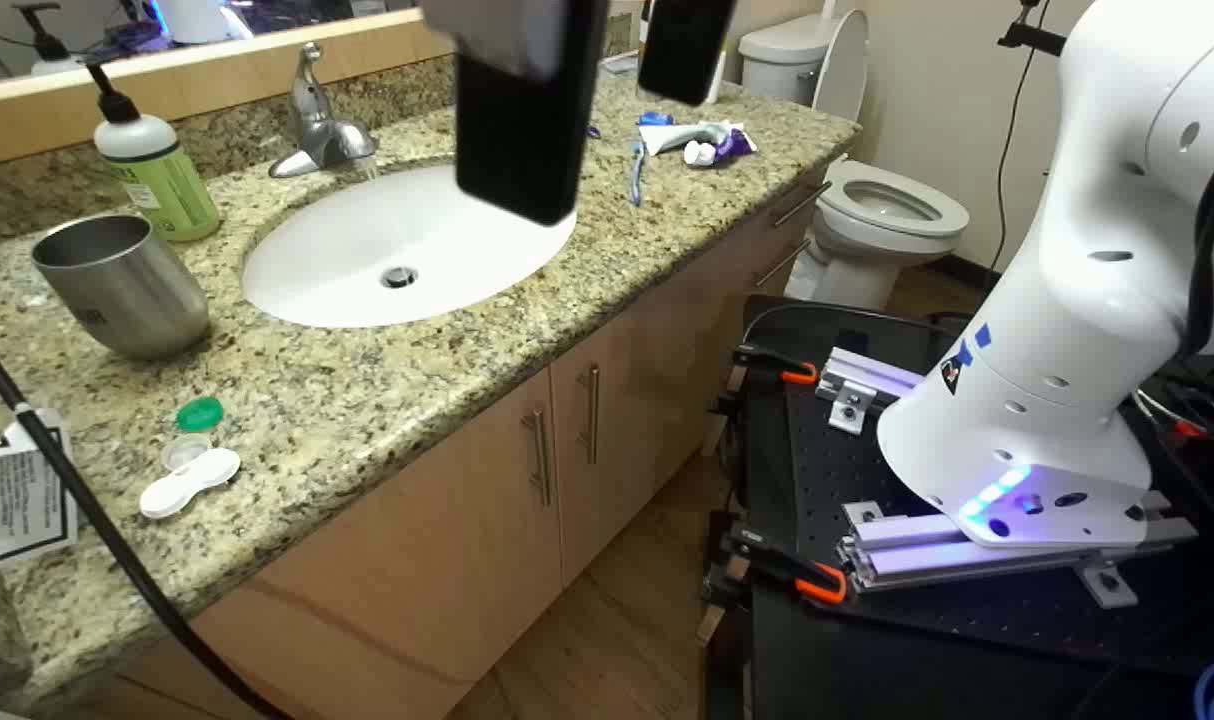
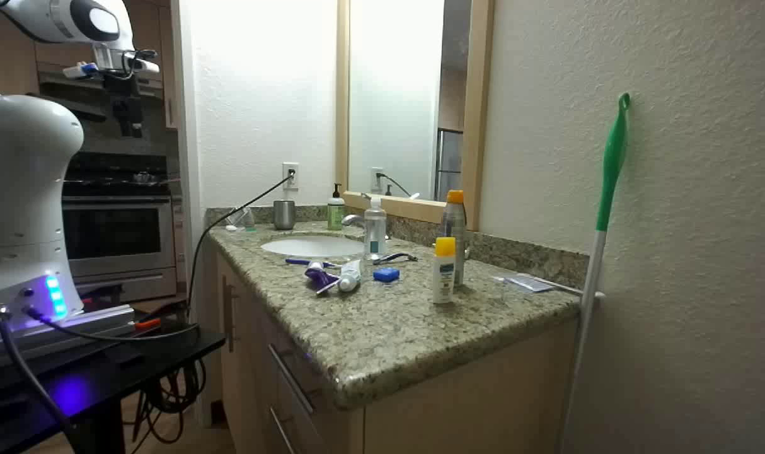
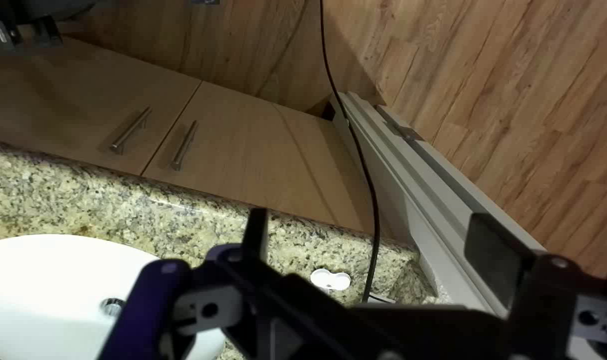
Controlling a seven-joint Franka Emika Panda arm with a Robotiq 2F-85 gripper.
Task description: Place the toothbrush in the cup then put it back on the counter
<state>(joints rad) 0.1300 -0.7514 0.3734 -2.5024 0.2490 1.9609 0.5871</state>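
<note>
The toothbrush is proving hard to single out, so I'm working outward from the gripper (image 3: 374, 245). Its dark fingers (image 3: 492, 260) are standing wide apart in the wrist view. In an exterior view, one finger is hiding part of the white sink (image 1: 327, 290), and the top of the view is cutting off the rest of the gripper. Beside the sink, the cup (image 1: 132, 290), a grey, shiny metal tumbler with a slight taper, is standing upright on the speckled counter (image 1: 367, 390); I'm finding the print low on its side too small to read. Across the sink from it, a slim blue-handled stick (image 2: 302, 261) and a short pale stick (image 2: 327, 287) are lying beside a white tube (image 2: 350, 272) and a purple item (image 2: 319, 277). Nearer the wall, a longer pale stick (image 2: 565, 288) is lying by a flat packet (image 2: 527, 282). I'm unable to tell which stick is the toothbrush. Only the exterior views are showing the cup; the wrist view is showing wooden floor (image 3: 463, 75) and a white two-lobed case (image 3: 330, 280).
</note>
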